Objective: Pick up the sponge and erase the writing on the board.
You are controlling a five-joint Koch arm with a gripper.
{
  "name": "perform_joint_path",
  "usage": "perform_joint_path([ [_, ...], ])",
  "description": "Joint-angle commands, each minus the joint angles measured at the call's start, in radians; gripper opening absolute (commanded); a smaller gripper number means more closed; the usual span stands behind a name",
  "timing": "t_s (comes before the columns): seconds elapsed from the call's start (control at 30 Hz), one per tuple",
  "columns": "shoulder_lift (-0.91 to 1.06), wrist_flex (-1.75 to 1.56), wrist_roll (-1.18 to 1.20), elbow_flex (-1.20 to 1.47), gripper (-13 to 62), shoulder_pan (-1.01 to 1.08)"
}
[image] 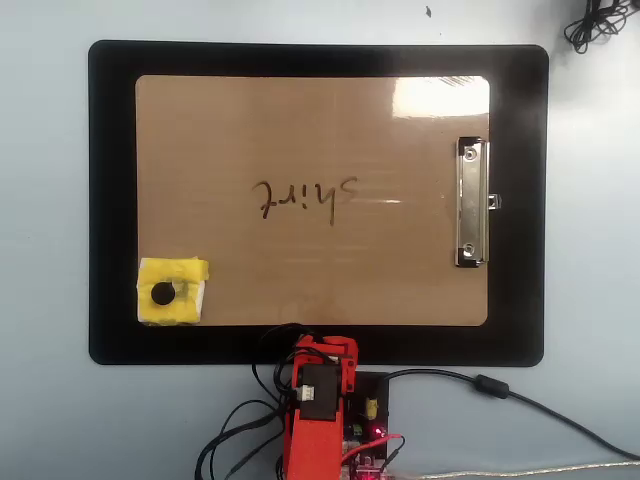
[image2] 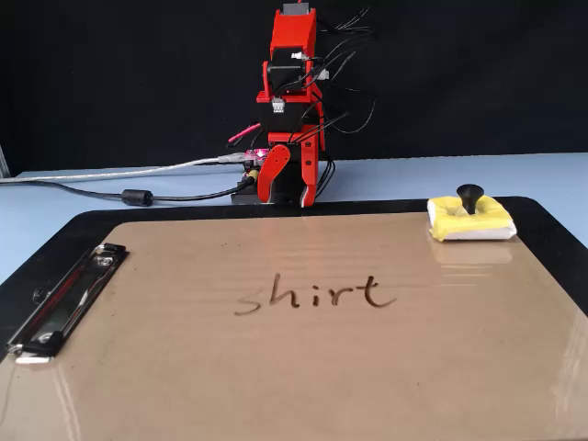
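The yellow sponge point(image: 172, 291) with a black knob on top lies on the near-left corner of the tan board point(image: 300, 120) in the overhead view; in the fixed view the sponge point(image2: 469, 219) is at the board's point(image2: 276, 386) far right. The dark writing point(image: 305, 198) "shirt" sits mid-board, also readable in the fixed view as writing point(image2: 317, 294). My red gripper point(image2: 287, 198) hangs point-down on the folded arm behind the board's far edge, jaws slightly apart with nothing between them. From above, the gripper point(image: 325, 348) sits at the mat's lower edge, well right of the sponge.
A black mat point(image: 110, 200) lies under the board. A silver clip point(image: 471, 203) is on the board's right short edge from above, and the clip point(image2: 60, 308) is at left in the fixed view. Cables point(image: 480, 385) trail from the arm's base.
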Motion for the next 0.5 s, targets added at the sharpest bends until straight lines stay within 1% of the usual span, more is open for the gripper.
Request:
perform_joint_path([
  [0.0, 0.181, -0.255, 0.003, -0.008, 33.9, -0.123],
  [0.13, 0.178, -0.551, -0.006, 0.005, 33.8, -0.334],
  [0.23, 0.176, -0.778, -0.057, 0.014, 33.9, -0.492],
  [0.33, 0.176, -0.95, -0.179, 0.014, 33.9, -0.634],
  [0.47, 0.17, -1.074, -0.351, 0.006, 33.8, -0.773],
])
